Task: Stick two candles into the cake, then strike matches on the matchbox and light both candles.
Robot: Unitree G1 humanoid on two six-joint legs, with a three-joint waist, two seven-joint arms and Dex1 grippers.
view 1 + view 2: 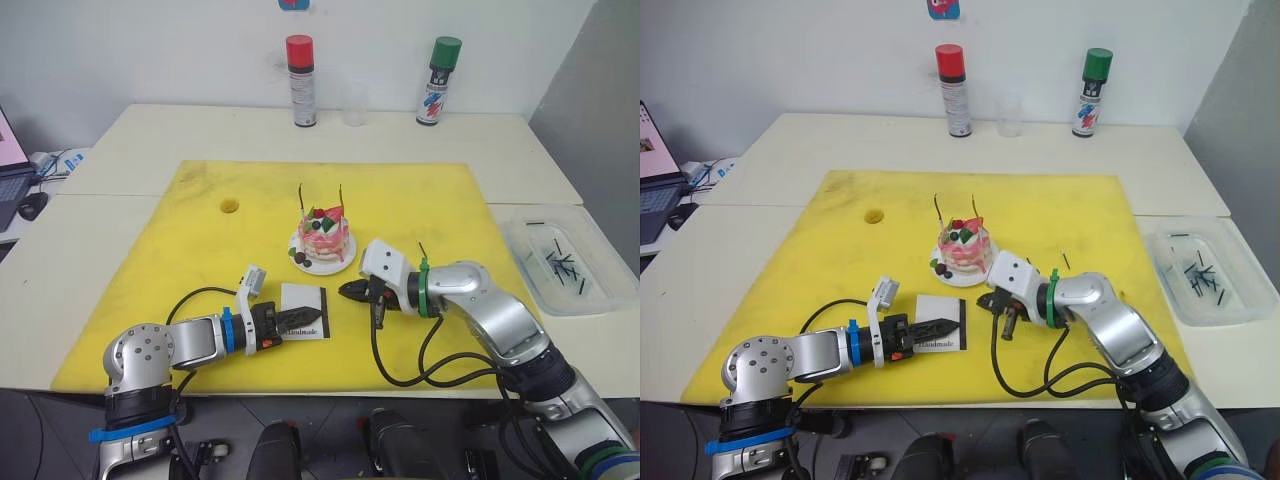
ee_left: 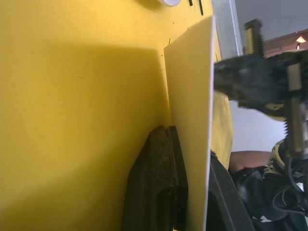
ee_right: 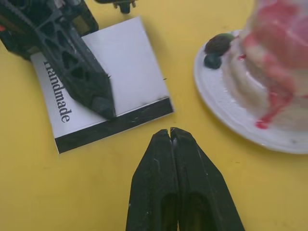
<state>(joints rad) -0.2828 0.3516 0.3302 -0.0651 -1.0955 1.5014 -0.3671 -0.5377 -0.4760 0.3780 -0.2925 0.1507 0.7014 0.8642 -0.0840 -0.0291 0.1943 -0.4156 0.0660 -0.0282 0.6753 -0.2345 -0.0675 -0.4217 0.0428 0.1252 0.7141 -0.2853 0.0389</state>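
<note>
The pink-and-white cake sits on its small white plate mid-mat, with two thin candles standing upright in it, their tips dark. The white matchbox lies flat in front of the cake, black strip toward the right arm. My left gripper is shut on the matchbox, whose edge is clamped between the fingers. Just off the box's black strip, my right gripper is shut, and I see no match between its fingertips. One match lies on the mat behind the right wrist.
A clear tray holding several matches stands off the yellow mat at the right. Red and green spray cans and a clear cup stand at the back. A laptop is at the far left.
</note>
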